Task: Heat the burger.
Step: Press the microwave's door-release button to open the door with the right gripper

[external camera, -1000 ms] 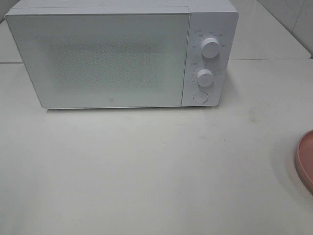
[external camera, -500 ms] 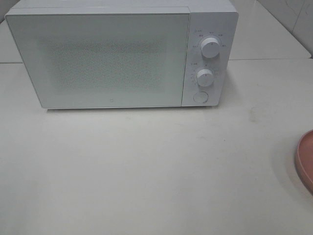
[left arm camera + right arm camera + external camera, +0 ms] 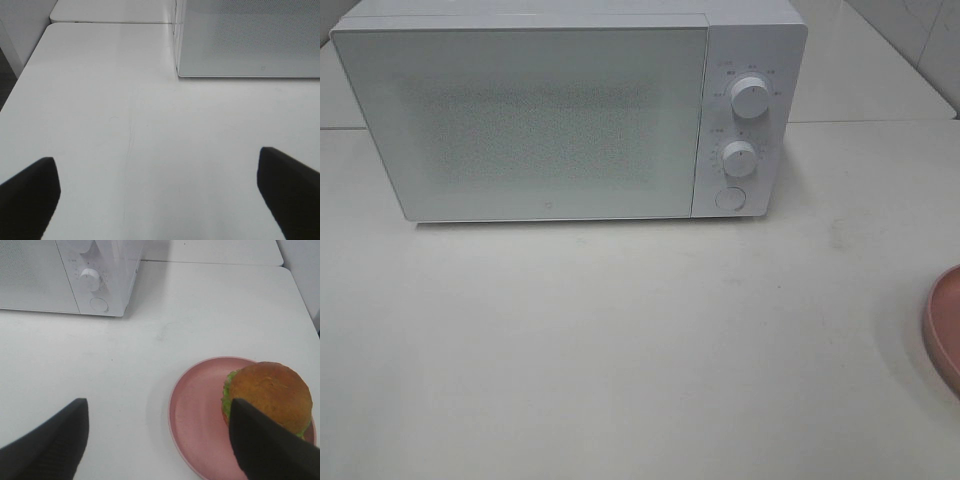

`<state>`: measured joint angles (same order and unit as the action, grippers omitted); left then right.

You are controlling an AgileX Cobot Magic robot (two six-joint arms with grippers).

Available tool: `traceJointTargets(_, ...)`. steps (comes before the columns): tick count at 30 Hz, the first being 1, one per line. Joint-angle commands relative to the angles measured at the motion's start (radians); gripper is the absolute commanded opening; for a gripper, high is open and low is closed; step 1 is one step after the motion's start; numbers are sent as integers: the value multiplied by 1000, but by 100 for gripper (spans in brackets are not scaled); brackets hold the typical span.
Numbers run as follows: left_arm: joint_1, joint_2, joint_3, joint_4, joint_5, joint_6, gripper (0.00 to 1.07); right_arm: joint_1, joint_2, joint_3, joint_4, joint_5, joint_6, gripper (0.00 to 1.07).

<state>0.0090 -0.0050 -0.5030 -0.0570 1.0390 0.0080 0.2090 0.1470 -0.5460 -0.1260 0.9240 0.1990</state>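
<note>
The burger [image 3: 268,392], with a golden-brown bun and green lettuce, sits on a pink plate [image 3: 195,420]; the plate's edge shows at the far right of the exterior view [image 3: 945,330], where the burger is out of frame. The white microwave [image 3: 570,110] stands at the back with its door shut; it also shows in the left wrist view [image 3: 250,37] and the right wrist view [image 3: 65,272]. My right gripper [image 3: 160,440] is open above the table, one finger [image 3: 270,445] close over the burger. My left gripper [image 3: 160,195] is open over bare table. Neither gripper shows in the exterior view.
The microwave has two knobs [image 3: 749,97] [image 3: 739,158] and a round button [image 3: 729,199] on its right panel. The white table [image 3: 620,340] has a seam behind the microwave and an edge on the left [image 3: 20,85].
</note>
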Motion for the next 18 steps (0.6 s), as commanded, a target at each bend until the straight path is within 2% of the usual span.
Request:
traceJointTargets(1,0,-25,3,3,-1,-8,100,-5,53,9,-2,-77,-6,75)
traceJointTargets(8,0,-25,3,3,-1,-8,100,-5,145,51,-2,-186,-6,75)
traceJointTargets(18,0,-25,3,3,-1,-8,100,-5,315,138,5,-466,-6,75)
